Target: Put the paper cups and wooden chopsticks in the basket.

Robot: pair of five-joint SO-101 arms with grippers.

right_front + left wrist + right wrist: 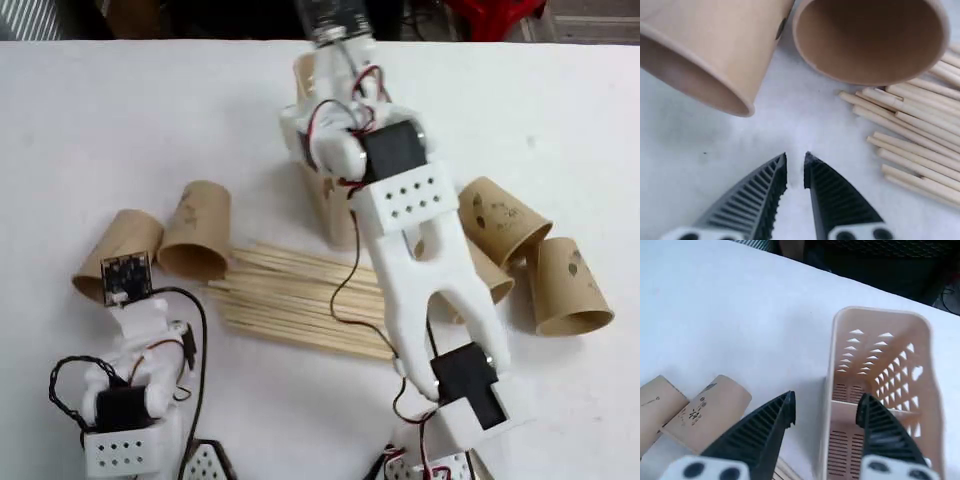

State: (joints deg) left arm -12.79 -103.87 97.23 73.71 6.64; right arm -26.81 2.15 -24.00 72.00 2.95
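Step in hand, as I judge it: the approach before a pick. Every one of the paper cups (197, 228) that I can see lies on its side on the table (120, 120). The wooden chopsticks (295, 295) lie in a loose flat bundle between the two groups of cups, so no loading is evident

1. The basket (875, 314) stands upright at the far side of the table, beneath the right arm. The right gripper (826, 402) hovers above its near rim with the jaws spread wide and nothing held. One finger is over the opening, the other outside the wall
2. The left gripper (795, 164) hovers low over bare table, near two cups whose mouths face it. Its fingers are barely parted, with a slim gap at the tips and nothing between them. The chopstick ends lie close by

Next move, in my judgement: I widen the left jaws, advance to the nearer cup, and close with one finger inside the mouth and one on the outer wall. The right arm has no load, so it can stay at the basket and close on the wall between its fingers to shift the basket

Materials:
- Cups: thin brown paper, tapered, matt. I expect them to roll and to crush under a hard clamp
- Chopsticks: pale, slender, smooth wood, many in number. They are likely to slip and scatter, so I grip across the bundle
- Basket: beige rigid plastic, tall and rectangular, with triangular cut-outs, slots and an inner divider
- Fingers: black, ribbed on the inner faces
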